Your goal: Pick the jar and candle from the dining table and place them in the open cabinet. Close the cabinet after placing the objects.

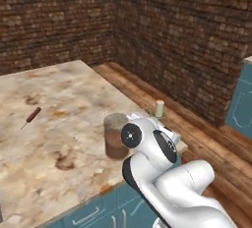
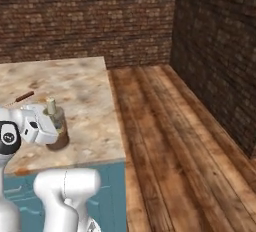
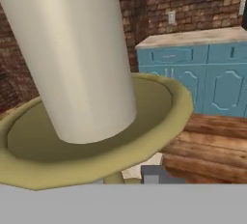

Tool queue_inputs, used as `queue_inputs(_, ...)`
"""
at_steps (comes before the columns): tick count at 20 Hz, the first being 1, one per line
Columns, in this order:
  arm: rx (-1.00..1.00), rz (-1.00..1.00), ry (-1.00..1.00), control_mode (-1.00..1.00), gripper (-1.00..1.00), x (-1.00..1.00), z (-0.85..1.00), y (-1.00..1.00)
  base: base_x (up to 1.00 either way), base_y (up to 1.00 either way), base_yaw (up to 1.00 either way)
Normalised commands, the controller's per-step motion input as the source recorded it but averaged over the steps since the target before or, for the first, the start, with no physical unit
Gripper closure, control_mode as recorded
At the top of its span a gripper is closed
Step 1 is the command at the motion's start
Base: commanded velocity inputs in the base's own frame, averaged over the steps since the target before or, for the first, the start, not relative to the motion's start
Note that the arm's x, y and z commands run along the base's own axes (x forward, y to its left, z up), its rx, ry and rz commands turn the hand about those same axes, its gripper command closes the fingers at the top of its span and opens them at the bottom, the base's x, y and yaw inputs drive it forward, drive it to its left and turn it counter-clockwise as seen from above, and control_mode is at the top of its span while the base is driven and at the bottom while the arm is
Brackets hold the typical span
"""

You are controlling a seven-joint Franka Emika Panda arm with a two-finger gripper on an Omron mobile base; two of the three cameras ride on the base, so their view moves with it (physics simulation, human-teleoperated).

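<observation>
A: Held up in the gripper, off the table, the candle (image 1: pixel 159 108) rises just past the arm's wrist in the left base view, cream stub upright.

B: And in the hand view the candle (image 3: pixel 77 59) is huge and close, tilted across the picture, its brass dish spreading wide beneath. How is the gripper set?

A: It grips the candle holder. The fingers are hidden behind the wrist in both base views, but the holder is held up off the table.

B: Where is the jar (image 1: pixel 116 136)?

A: On the dining table (image 1: pixel 59 124), just beside the wrist, toward the front right corner. From the right base view the jar (image 2: pixel 60 128) sits partly behind the white hand, with the candle (image 2: pixel 51 106) showing above it.

B: Open room?

A: To the right of the table edge lies bare wooden floor (image 2: pixel 170 136) running to the brick wall (image 2: pixel 215 51). On the table's left lies a thin reddish-brown stick (image 1: pixel 31 117), well apart from jar and candle, with open marbled top between.

B: Teal drawers (image 1: pixel 98 212) sit below the front edge.
</observation>
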Motion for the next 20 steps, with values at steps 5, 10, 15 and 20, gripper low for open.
queue_inputs(5,0.00,0.00,0.00,1.00,1.00,0.00,0.00,0.00,0.00,0.00,-0.49)
queue_inputs(10,0.00,0.00,0.00,1.00,1.00,0.00,0.00,0.00,-0.01,0.00,-0.49)
queue_inputs(15,0.00,0.00,0.00,1.00,1.00,0.00,0.00,0.00,-0.03,-0.01,-0.48)
queue_inputs(20,0.00,0.00,0.00,1.00,1.00,0.00,0.00,0.00,-0.02,-0.01,-0.48)
